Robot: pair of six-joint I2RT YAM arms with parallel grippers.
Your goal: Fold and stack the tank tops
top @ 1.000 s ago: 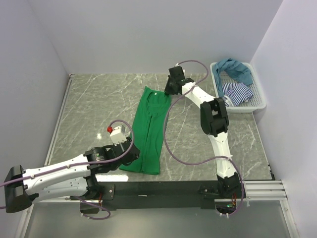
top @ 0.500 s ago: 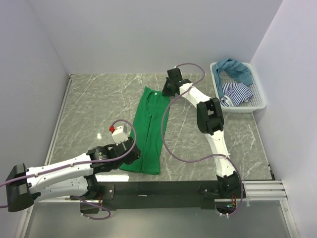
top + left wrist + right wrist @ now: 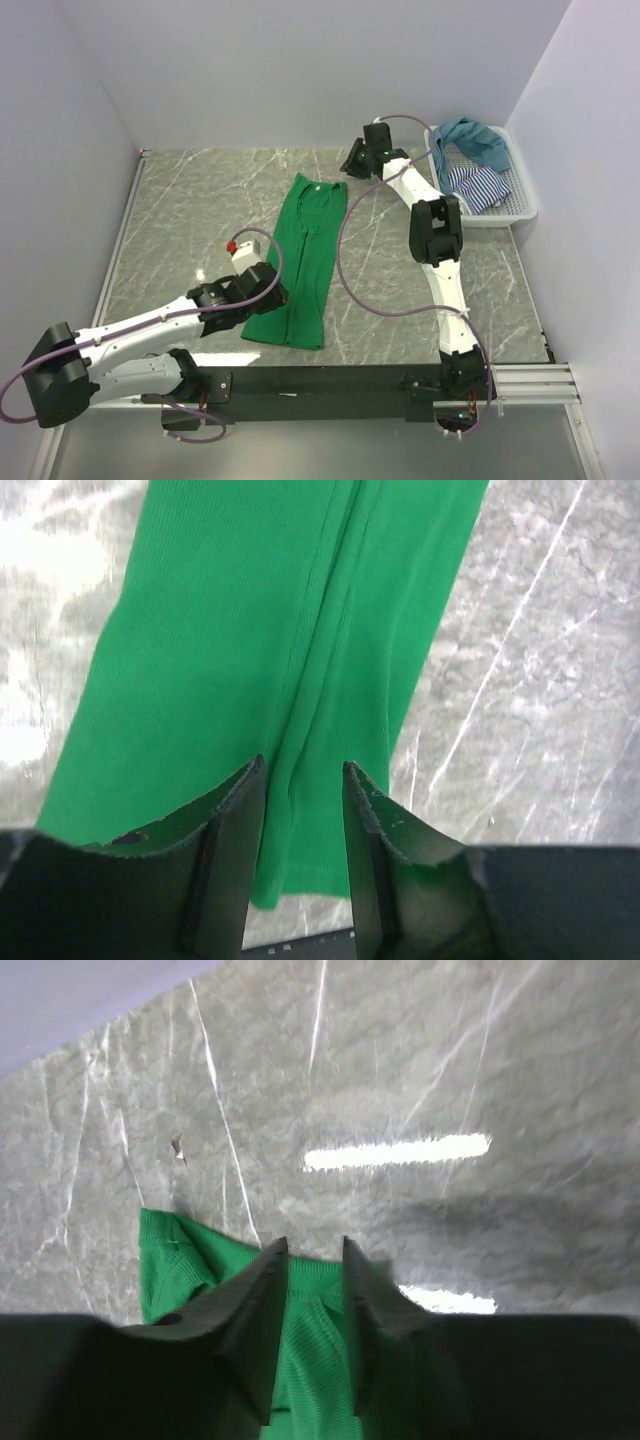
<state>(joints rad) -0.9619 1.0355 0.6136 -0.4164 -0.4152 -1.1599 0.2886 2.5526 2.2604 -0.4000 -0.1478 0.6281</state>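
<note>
The bright green tank top (image 3: 305,255) lies on the marble table as a long narrow strip, folded lengthwise. My left gripper (image 3: 270,297) is open just above its lower left part; in the left wrist view the jaws (image 3: 301,768) stand apart over a crease in the green fabric (image 3: 250,650). My right gripper (image 3: 350,168) is open at the top's far right corner; in the right wrist view the jaws (image 3: 312,1245) straddle the green edge (image 3: 170,1250) without pinching it. The teal-blue top (image 3: 470,138) and the striped top (image 3: 478,185) lie in the basket.
A white mesh basket (image 3: 523,205) stands at the back right against the wall. Pale walls close off the table at the back and both sides. The black front rail (image 3: 330,380) runs along the near edge.
My right gripper has moved right and back off the top's far end. My left gripper has moved back a little along the top's left edge. The top lies much as before.
</note>
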